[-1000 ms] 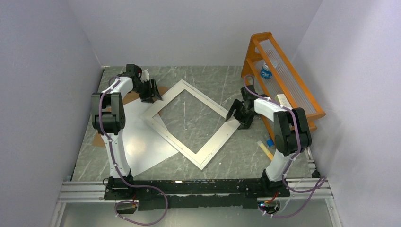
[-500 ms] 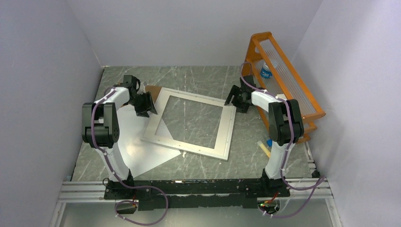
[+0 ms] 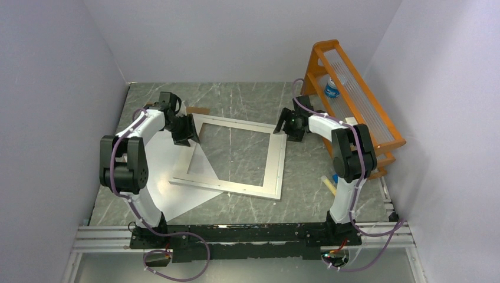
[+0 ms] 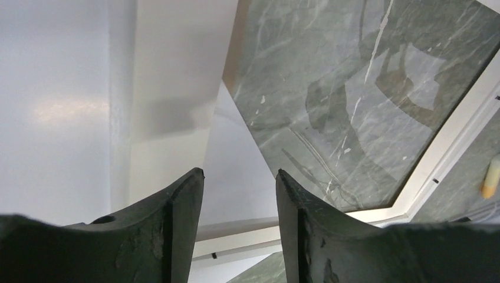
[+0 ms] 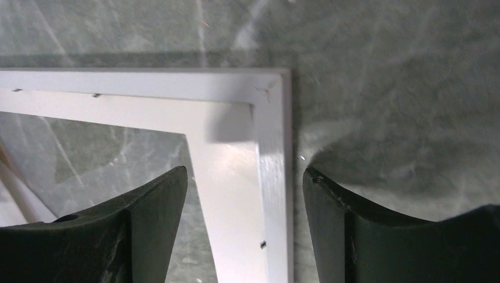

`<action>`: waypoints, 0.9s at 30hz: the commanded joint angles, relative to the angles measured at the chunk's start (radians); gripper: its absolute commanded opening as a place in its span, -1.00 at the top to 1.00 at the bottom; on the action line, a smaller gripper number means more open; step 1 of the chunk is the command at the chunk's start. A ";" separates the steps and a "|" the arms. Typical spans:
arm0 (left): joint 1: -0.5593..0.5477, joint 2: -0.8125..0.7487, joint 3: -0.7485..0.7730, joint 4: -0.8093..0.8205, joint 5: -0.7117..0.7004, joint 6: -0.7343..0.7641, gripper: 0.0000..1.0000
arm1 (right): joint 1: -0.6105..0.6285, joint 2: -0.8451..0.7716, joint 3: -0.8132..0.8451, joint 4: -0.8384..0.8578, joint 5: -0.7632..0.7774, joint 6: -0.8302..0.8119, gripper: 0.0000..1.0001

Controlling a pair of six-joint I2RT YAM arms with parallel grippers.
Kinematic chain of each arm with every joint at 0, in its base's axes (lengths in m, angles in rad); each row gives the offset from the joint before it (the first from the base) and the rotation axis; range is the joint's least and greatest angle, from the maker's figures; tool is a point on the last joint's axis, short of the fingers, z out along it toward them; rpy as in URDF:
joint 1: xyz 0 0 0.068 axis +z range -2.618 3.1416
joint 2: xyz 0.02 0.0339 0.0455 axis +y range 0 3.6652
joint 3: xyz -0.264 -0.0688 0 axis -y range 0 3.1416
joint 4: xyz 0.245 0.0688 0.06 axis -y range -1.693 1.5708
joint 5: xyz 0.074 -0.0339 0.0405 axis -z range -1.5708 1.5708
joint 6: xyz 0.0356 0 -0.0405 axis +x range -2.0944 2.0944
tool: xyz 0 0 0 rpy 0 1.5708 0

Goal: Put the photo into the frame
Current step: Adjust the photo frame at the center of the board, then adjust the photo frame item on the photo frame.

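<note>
Both far corners of the frame [image 3: 279,171] have a gripper over them: left gripper [image 3: 186,131] half apart, right gripper [image 3: 284,125] wide, neither gripping anything.

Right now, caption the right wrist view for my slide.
Open right gripper straddles one corner of the white frame flat on the grey marbled table.

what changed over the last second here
The frame swung counterclockwise in the top view, from a diamond to nearly square-on; the left gripper and right gripper moved with its far corners. The white sheet and orange rack stayed put.
</note>
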 commanded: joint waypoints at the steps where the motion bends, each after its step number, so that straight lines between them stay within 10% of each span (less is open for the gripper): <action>1: 0.003 -0.090 0.003 -0.015 -0.103 -0.015 -0.13 | 0.005 -0.082 -0.015 -0.113 0.094 -0.019 -0.52; 9: 0.055 -0.105 -0.014 -0.022 -0.186 -0.057 -0.38 | 0.005 -0.184 -0.074 -0.152 0.124 -0.006 -0.63; 27: 0.131 -0.049 -0.046 0.015 -0.256 -0.061 0.16 | 0.049 -0.254 -0.236 -0.136 0.035 0.049 -0.36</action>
